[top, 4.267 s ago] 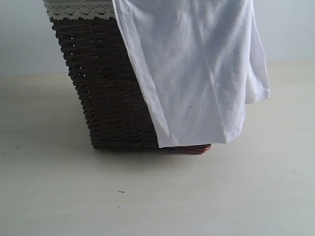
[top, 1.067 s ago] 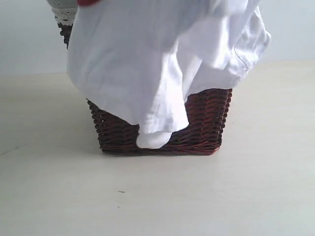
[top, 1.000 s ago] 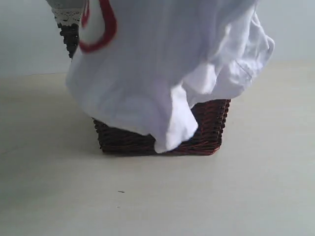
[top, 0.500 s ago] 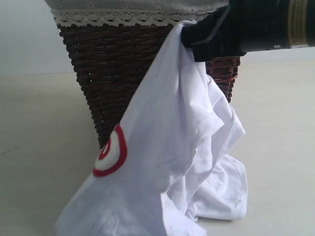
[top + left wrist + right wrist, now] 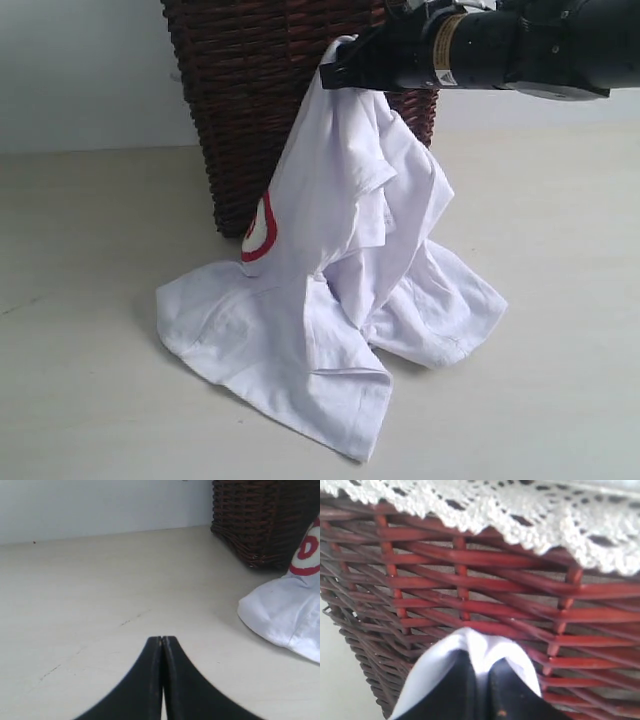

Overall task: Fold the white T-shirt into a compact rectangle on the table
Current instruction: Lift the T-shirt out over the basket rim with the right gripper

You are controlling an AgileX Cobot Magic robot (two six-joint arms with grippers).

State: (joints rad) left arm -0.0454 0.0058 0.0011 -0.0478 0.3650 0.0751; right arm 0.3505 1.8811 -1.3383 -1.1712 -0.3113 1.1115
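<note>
The white T-shirt (image 5: pixel 330 300) hangs from my right gripper (image 5: pixel 335 72), which is shut on a pinch of its cloth (image 5: pixel 475 645) close against the basket's side. The shirt's lower part lies crumpled on the table (image 5: pixel 90 250) in front of the basket, and a piece of red-outlined lettering (image 5: pixel 258 230) shows on it. My left gripper (image 5: pixel 162 639) is shut with nothing in it, low over the bare table, to the left of the shirt's edge (image 5: pixel 285 615). The left arm does not show in the exterior view.
A dark brown wicker basket (image 5: pixel 240 100) with a white lace trim (image 5: pixel 520 515) stands right behind the shirt. The black right arm (image 5: pixel 520 45) reaches in from the right at the basket's height. A pale wall rises behind the table.
The right gripper has lowered the shirt: it hung in the air before the basket, and now its lower half is spread on the table. The basket has shifted back, away from the camera.
</note>
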